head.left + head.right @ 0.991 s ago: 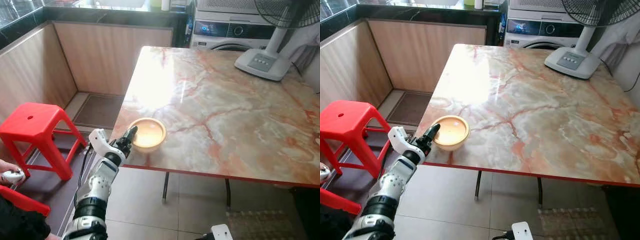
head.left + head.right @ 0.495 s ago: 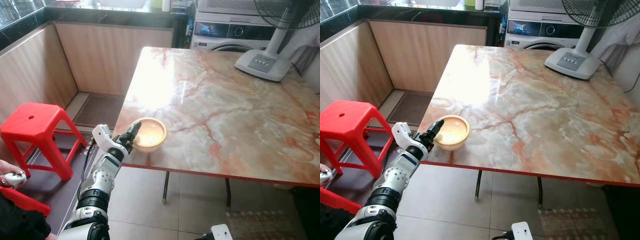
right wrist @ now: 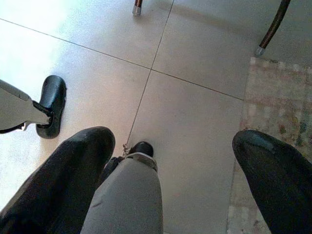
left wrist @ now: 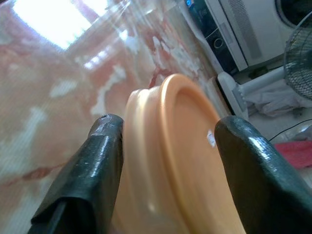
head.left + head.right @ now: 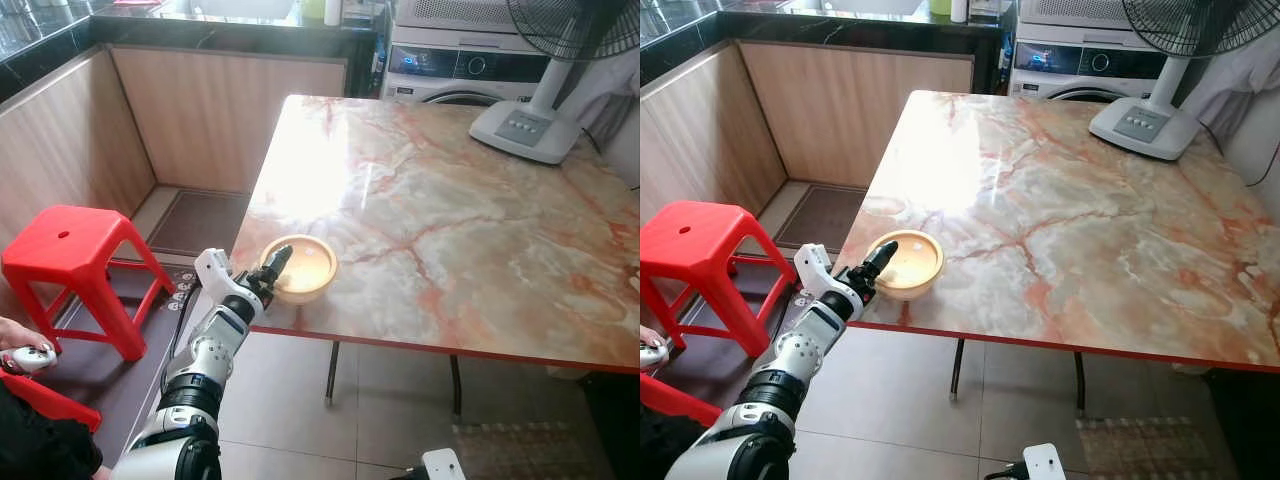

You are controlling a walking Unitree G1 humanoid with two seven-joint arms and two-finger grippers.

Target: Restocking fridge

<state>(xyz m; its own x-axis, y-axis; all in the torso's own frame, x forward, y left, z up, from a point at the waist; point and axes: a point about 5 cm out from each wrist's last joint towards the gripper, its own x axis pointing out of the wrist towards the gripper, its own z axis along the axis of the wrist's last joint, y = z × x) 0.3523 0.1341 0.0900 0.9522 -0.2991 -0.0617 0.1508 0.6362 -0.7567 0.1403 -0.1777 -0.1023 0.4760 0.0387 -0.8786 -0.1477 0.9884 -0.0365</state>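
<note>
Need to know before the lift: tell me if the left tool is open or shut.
Open. In the left wrist view, the left tool straddles the orange bowl's rim, fingers spread either side.

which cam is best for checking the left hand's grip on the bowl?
Left wrist view: the bowl sits close up between the two fingers of the left hand, its rim standing in the gap. The eye views show the hand at the bowl's near-left edge on the table, but too small to judge contact. The right wrist view looks at the floor.

Head eyes overlook the table (image 5: 450, 230); wrist views sit close.
</note>
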